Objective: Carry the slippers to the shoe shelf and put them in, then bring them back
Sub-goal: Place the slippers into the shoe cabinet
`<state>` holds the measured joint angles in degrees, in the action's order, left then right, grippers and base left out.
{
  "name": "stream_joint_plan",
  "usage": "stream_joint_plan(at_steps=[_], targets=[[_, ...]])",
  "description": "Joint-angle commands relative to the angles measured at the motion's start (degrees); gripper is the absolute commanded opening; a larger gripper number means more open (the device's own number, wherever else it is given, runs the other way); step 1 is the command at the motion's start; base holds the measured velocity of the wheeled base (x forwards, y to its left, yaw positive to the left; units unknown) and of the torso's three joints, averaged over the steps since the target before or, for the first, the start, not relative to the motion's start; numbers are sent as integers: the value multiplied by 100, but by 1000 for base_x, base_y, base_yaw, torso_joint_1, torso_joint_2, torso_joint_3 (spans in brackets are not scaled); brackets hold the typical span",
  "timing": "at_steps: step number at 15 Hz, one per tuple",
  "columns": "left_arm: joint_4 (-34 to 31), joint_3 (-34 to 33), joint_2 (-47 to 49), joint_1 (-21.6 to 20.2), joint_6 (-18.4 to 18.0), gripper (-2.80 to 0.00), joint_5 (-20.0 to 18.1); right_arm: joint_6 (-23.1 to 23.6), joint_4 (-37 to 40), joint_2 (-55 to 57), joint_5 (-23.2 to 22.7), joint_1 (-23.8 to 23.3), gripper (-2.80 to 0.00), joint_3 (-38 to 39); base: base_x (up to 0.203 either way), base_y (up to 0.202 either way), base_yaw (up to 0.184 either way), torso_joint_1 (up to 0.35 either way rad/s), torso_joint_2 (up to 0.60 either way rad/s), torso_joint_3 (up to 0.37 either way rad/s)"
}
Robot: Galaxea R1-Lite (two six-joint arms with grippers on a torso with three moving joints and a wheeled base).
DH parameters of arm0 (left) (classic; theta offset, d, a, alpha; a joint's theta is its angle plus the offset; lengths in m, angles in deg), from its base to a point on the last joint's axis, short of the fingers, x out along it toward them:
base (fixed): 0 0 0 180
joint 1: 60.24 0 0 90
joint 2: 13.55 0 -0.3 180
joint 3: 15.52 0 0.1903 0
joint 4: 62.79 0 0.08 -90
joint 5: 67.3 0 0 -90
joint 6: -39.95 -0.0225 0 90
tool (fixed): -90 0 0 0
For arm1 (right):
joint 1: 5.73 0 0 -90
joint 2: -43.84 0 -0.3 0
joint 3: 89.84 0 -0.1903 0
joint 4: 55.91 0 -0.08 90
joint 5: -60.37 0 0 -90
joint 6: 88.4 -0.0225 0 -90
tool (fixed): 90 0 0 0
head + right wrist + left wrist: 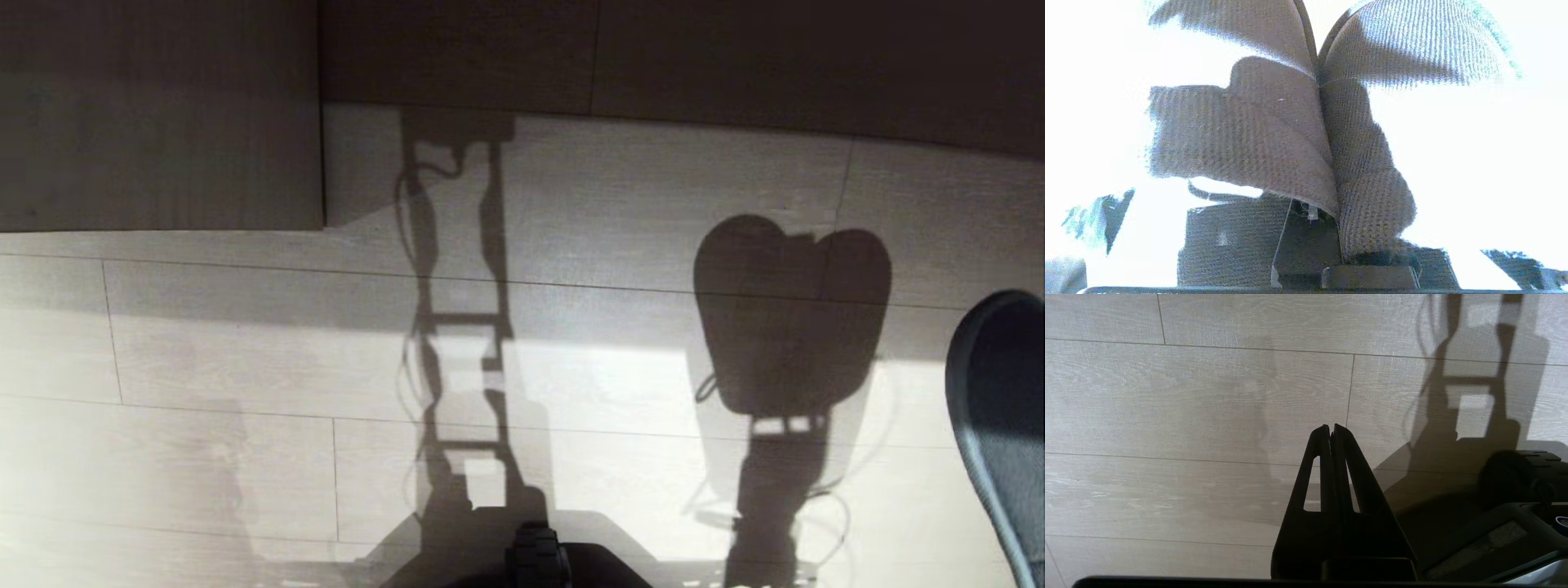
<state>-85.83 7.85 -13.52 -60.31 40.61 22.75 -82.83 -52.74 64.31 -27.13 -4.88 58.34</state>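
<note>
Right up against my right wrist camera hang the slippers, both of them pinched together at one edge so the woven fabric fans out away from the lens like two leaves. The right gripper is clamped down on them; I can only make out its base under the cloth, the fingertips being buried in the fabric, but the jaws are as good as closed with the pair squeezed between them. In the head view just one dark rounded edge of a slipper shows at the right border, raised above the floor, and on the boards lies the shadow of the pair, two rounded lobes on top of the arm's outline.

I judge this to be a carrying step: the slippers are lifted clear and in hand, with nothing set down. Which leg of the trip it is, I cannot tell. A pale wooden panel stands at the far left, but I see no open, divided compartment, so the shoe shelf is not in view. The next move calls for driving or turning the base until the goal shows, keeping the grip firm, since soft fabric held by an edge could slip.

The left gripper hangs idle over bare floor, fingers pressed together, holding nothing.
</note>
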Motion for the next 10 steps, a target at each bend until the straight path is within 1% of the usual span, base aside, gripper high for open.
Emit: stream_joint_plan(at_steps=[1, 3, 4, 6, 8, 10], targets=[[2, 0, -2, -1, 4, -280, 4, 46, 395, -861, -71, -28, -280, 279, 0, 0, 0, 0, 0, 0], [2, 0, -2, -1, 4, -280, 4, 198, 612, -1234, -83, -32, -280, 695, 0, 0, 0, 0, 0, 0], [2, 0, -2, -1, 4, -280, 4, 269, 669, -1397, -72, -32, -280, 793, 0, 0, 0, 0, 0, 0], [2, 0, -2, -1, 4, -280, 4, 327, 1153, -1754, -75, -29, -280, 839, 0, 0, 0, 0, 0, 0], [2, 0, -2, -1, 4, -280, 4, 284, 1487, -1994, -137, -32, -280, 845, 0, 0, 0, 0, 0, 0], [2, 0, -2, -1, 4, -280, 4, 138, 1606, -2047, -197, -32, -280, 845, 0, 0, 0, 0, 0, 0]])
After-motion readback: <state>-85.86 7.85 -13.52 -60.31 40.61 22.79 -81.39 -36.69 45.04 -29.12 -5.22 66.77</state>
